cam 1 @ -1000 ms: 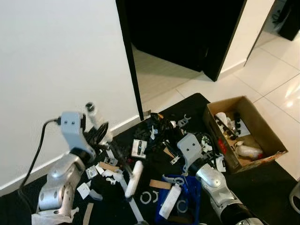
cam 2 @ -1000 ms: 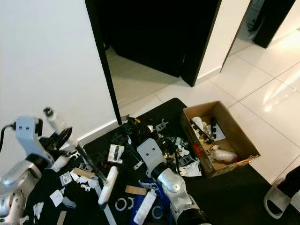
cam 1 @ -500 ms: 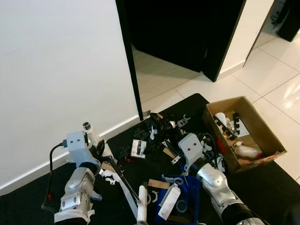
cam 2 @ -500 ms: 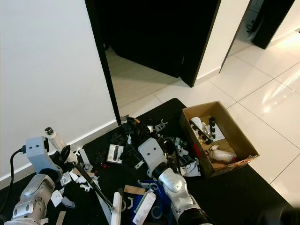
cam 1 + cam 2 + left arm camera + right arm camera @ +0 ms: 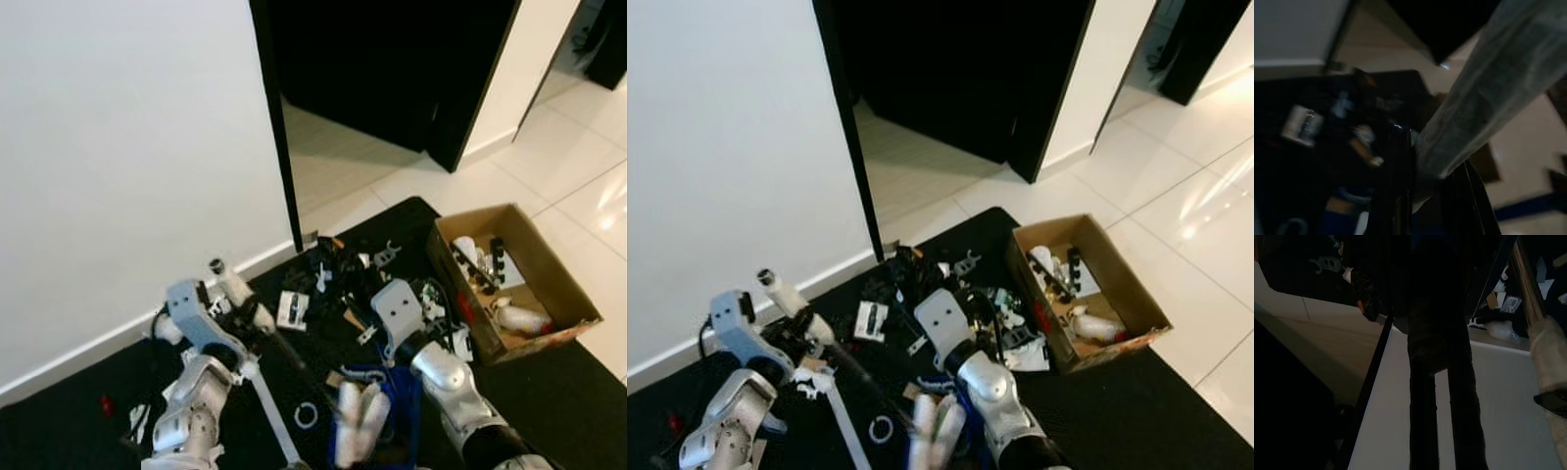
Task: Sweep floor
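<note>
My left gripper (image 5: 243, 325) is shut on the white-wrapped handle (image 5: 1484, 98) of a brush. The handle's black rod slants down to the blurred white brush head (image 5: 355, 426). That head lies at the mouth of a blue dustpan (image 5: 400, 394) low on the black mat. My right arm (image 5: 436, 367) reaches over the dustpan, and in the dark right wrist view its gripper (image 5: 1442, 396) looks shut on the dustpan's grip. A pile of black and white litter (image 5: 328, 266) lies on the mat beyond the pan. A white ring (image 5: 307, 414) lies near the brush.
An open cardboard box (image 5: 566, 296) with bits inside stands on the mat at the right. A white wall is at the left, with a black door frame (image 5: 279, 147) and a dark doorway (image 5: 382, 69) ahead. Glossy tiles lie at the far right.
My left arm has swung the brush to the right, so its head went from the mat's left side to the dustpan mouth. The right arm and dustpan stayed put.
</note>
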{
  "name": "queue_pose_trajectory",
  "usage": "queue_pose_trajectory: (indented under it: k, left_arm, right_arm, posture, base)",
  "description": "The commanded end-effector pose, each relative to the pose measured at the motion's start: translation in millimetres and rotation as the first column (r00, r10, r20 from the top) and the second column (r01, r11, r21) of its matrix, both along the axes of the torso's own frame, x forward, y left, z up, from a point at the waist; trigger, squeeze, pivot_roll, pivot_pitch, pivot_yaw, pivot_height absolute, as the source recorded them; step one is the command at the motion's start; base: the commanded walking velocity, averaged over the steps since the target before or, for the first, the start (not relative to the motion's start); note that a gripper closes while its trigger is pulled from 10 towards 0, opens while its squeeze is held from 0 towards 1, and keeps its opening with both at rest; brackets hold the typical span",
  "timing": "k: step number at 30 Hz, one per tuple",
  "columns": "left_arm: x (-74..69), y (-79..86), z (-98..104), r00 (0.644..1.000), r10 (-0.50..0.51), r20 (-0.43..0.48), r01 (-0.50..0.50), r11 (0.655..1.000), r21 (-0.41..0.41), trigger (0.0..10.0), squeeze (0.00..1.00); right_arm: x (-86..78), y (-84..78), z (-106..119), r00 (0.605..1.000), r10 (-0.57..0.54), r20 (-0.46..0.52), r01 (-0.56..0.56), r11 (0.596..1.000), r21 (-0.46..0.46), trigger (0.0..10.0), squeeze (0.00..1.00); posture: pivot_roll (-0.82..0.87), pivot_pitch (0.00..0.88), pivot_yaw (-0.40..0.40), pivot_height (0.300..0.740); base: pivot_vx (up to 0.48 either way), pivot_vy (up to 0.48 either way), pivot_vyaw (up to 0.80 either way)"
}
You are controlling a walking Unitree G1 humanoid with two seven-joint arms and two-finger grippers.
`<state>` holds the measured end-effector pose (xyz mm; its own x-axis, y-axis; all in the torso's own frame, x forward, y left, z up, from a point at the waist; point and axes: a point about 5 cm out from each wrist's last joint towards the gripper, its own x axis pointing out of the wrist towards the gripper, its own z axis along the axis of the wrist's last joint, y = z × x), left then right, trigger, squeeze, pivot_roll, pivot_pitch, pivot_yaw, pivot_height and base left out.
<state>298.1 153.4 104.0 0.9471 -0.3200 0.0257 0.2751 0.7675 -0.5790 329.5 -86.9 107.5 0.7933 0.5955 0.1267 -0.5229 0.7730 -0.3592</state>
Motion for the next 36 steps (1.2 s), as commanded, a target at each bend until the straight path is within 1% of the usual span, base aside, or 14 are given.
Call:
queue_pose_trajectory:
  k: [1, 4, 10, 11, 16, 18, 21, 26, 30, 31, 32, 34, 35, 36]
  left_arm:
    - [-13.7, -19.0, -4.2, 0.993, -0.117, -0.030, 0.113, 0.988, -0.108, 10.0, 0.00]
    - [-16.6, -11.5, 4.9, 0.993, -0.117, 0.000, 0.116, 0.990, -0.083, 10.0, 0.00]
    - [-15.4, 34.8, 54.4, 0.987, -0.047, 0.156, 0.038, 0.997, 0.061, 10.0, 0.00]
    - [-14.7, 47.2, 72.2, 0.977, -0.030, 0.209, 0.006, 0.993, 0.115, 10.0, 0.00]
    - [-18.8, 54.6, 92.5, 0.961, -0.040, 0.272, -0.033, 0.965, 0.259, 10.0, 0.00]
    - [-18.8, 54.6, 92.5, 0.961, -0.040, 0.272, -0.033, 0.965, 0.259, 10.0, 0.00]
    - [-13.5, 66.6, 112.5, 0.935, 0.135, 0.329, -0.214, 0.952, 0.219, 10.0, 0.00]
    - [-9.4, 76.3, 120.8, 0.916, 0.213, 0.340, -0.286, 0.941, 0.183, 10.0, 0.00]
    - [1.0, 107.7, 137.4, 0.859, 0.382, 0.340, -0.454, 0.876, 0.163, 10.0, 0.00]
    - [4.3, 125.6, 142.3, 0.813, 0.486, 0.321, -0.556, 0.812, 0.179, 10.0, 0.00]
    - [4.3, 125.6, 142.3, 0.813, 0.486, 0.321, -0.556, 0.812, 0.179, 10.0, 0.00]
    - [6.0, 149.7, 144.1, 0.723, 0.628, 0.287, -0.687, 0.694, 0.214, 10.0, 0.00]
    - [6.0, 149.7, 144.1, 0.723, 0.628, 0.287, -0.687, 0.694, 0.214, 10.0, 0.00]
    - [5.7, 160.4, 144.2, 0.677, 0.686, 0.266, -0.736, 0.638, 0.228, 10.0, 0.00]
  right_arm:
    - [-1.3, -1.2, -1.8, 1.000, -0.009, -0.004, 0.009, 1.000, 0.013, 10.0, 0.00]
    - [-1.5, -3.2, -2.3, 1.000, -0.013, -0.005, 0.013, 1.000, 0.013, 10.0, 0.00]
    - [-1.2, -7.9, -3.3, 0.999, -0.030, -0.011, 0.030, 0.999, 0.021, 10.0, 0.00]
    - [-0.3, -7.6, -2.3, 0.999, -0.034, -0.015, 0.034, 0.999, 0.036, 10.0, 0.00]
    - [3.2, -9.8, 5.4, 0.998, -0.060, -0.024, 0.063, 0.991, 0.122, 10.0, 0.00]
    - [3.2, -9.8, 5.4, 0.998, -0.060, -0.024, 0.063, 0.991, 0.122, 10.0, 0.00]
    - [6.0, -21.4, 22.6, 0.995, -0.101, 0.015, 0.096, 0.973, 0.211, 10.0, 0.00]
    - [6.4, -26.4, 29.2, 0.993, -0.115, 0.036, 0.104, 0.968, 0.229, 10.0, 0.00]
    - [5.1, -39.2, 51.8, 0.983, -0.146, 0.112, 0.112, 0.957, 0.268, 10.0, 0.00]
    - [3.5, -45.3, 64.3, 0.975, -0.160, 0.154, 0.112, 0.953, 0.281, 10.0, 0.00]
    - [3.5, -45.3, 64.3, 0.975, -0.160, 0.154, 0.112, 0.953, 0.281, 10.0, 0.00]
    - [2.9, -51.6, 75.3, 0.966, -0.182, 0.183, 0.122, 0.948, 0.294, 10.0, 0.00]
    - [2.9, -51.6, 75.3, 0.966, -0.182, 0.183, 0.122, 0.948, 0.294, 10.0, 0.00]
    - [2.9, -54.1, 79.2, 0.963, -0.192, 0.191, 0.129, 0.945, 0.300, 10.0, 0.00]
  posture:
    - [0.08, 0.300, 0.053, 0.740]
    - [0.08, 0.299, 0.053, 0.740]
    - [0.09, 0.293, 0.053, 0.740]
    - [0.10, 0.292, 0.052, 0.740]
    - [0.11, 0.286, 0.055, 0.740]
    - [0.11, 0.286, 0.055, 0.740]
    - [0.10, 0.274, 0.065, 0.740]
    - [0.10, 0.268, 0.069, 0.740]
    - [0.10, 0.252, 0.084, 0.740]
    - [0.09, 0.248, 0.086, 0.740]
    - [0.09, 0.248, 0.086, 0.740]
    - [0.09, 0.238, 0.092, 0.740]
    - [0.09, 0.238, 0.092, 0.740]
    - [0.08, 0.236, 0.092, 0.740]
  base:
    - [0.000, 0.000, 0.00]
    - [0.000, 0.000, 0.00]
    - [0.000, 0.000, 0.00]
    - [0.000, 0.000, 0.00]
    - [0.000, 0.000, 0.00]
    - [0.000, 0.000, 0.00]
    - [0.000, 0.000, 0.00]
    - [0.000, 0.000, 0.00]
    - [0.000, 0.000, 0.00]
    - [0.000, 0.000, 0.00]
    - [0.000, 0.000, 0.00]
    - [0.000, 0.000, 0.00]
    - [0.000, 0.000, 0.00]
    - [0.000, 0.000, 0.00]
